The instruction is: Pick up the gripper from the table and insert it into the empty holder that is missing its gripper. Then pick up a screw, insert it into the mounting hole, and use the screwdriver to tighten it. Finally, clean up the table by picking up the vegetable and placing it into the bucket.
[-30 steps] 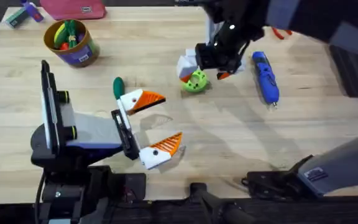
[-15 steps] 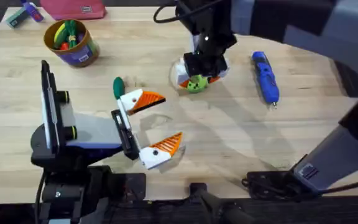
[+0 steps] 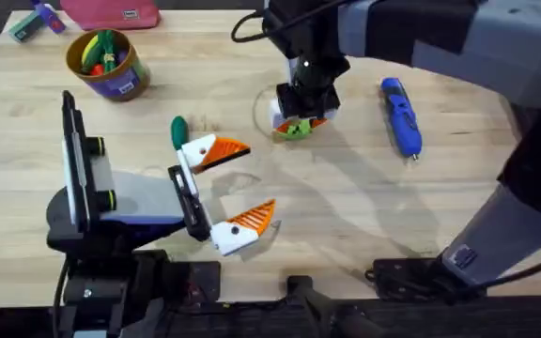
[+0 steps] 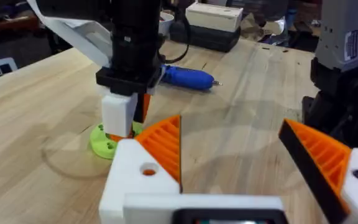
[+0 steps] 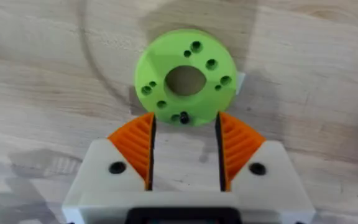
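Observation:
My right gripper [image 3: 301, 117] hangs low over a lime-green ring with holes [image 5: 185, 78]. It is open, and its orange tips straddle the ring's near rim, where a small black piece [image 5: 183, 117] sits. In the left wrist view that gripper [image 4: 126, 118] stands on the ring [image 4: 102, 140]. My left gripper [image 3: 250, 185] rests open near the table's front, with nothing between its orange tips. Beside it lies the dark green vegetable [image 3: 177, 130]. The blue screwdriver [image 3: 401, 115] lies to the right of the ring. At the far left stands the bucket [image 3: 108, 64]. The loose gripper and empty holder are out of view.
A pink case [image 3: 111, 11] and markers [image 3: 36, 21] lie at the table's far left corner. The bucket holds several toy vegetables. Bare wood stretches across the table's middle and right front. Boxes [image 4: 213, 15] stand beyond the table's far edge.
My right arm has swung left and come down over the lime-green ring. The left arm, vegetable, screwdriver and bucket have stayed put.

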